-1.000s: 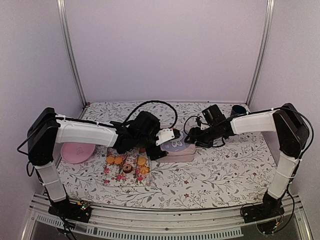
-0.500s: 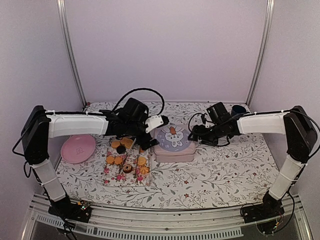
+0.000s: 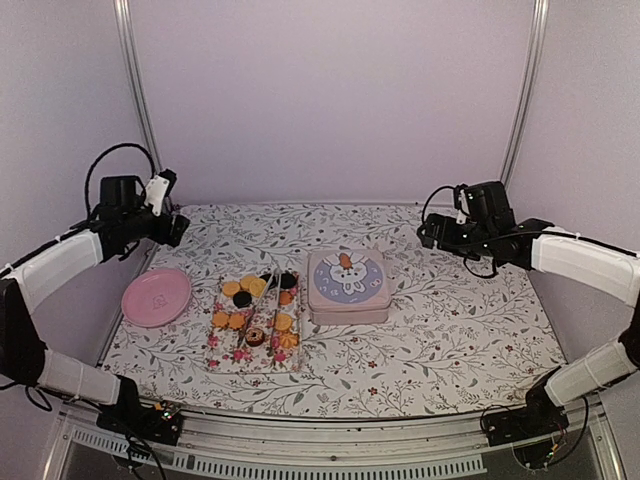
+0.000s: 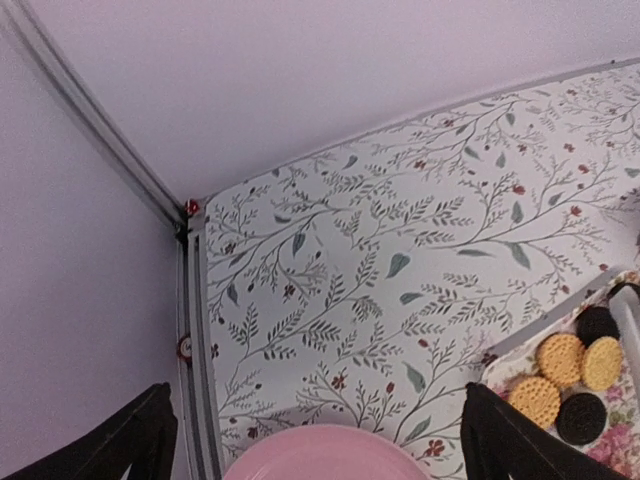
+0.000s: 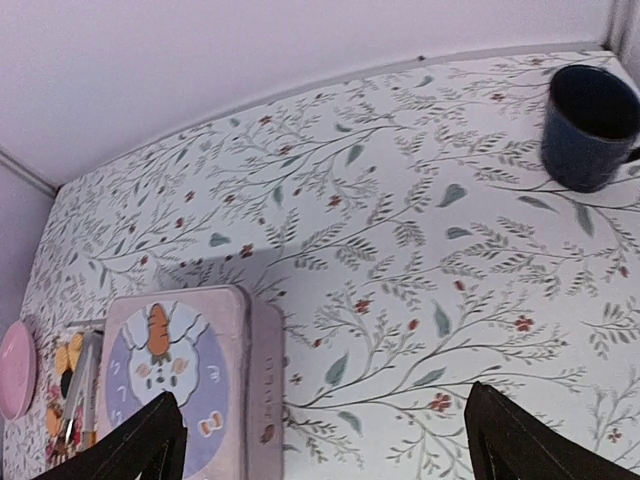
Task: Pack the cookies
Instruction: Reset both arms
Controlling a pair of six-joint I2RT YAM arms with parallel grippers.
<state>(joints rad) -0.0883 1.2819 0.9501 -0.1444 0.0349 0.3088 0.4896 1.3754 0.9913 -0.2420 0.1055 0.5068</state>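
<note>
The cookies (image 3: 254,312) were seen laid out on a flowered tray (image 3: 218,356) near the middle of the table (image 3: 450,350). Most were orange-tan, and a few black ones lay at the far end. The tray's right edge was set just beside a pink tin (image 3: 347,285), whose bunny-printed lid was shut. Whether the tray and tin touched could not be told. A pink plate (image 3: 157,296) was placed to the tray's left, close to the table's left edge and apart from the tray.

The left gripper (image 3: 170,228) was held high over the far left corner, close to the side wall and an upright metal post (image 3: 140,110). In the left wrist view its fingers (image 4: 135,445) were spread wide with nothing between them. The plate's rim and the tray's far corner were framed below them.

The right gripper (image 3: 430,232) was held above the far right part of the table, well apart from the tin. Its fingers (image 5: 140,450) were likewise parted wide, and nothing was gripped. A dark blue mug (image 5: 590,125) was seen upright near the back wall.

A broad stretch of patterned cloth was shown between the tin and the table's right edge. A narrower band was shown along the near edge in front of the tray.
</note>
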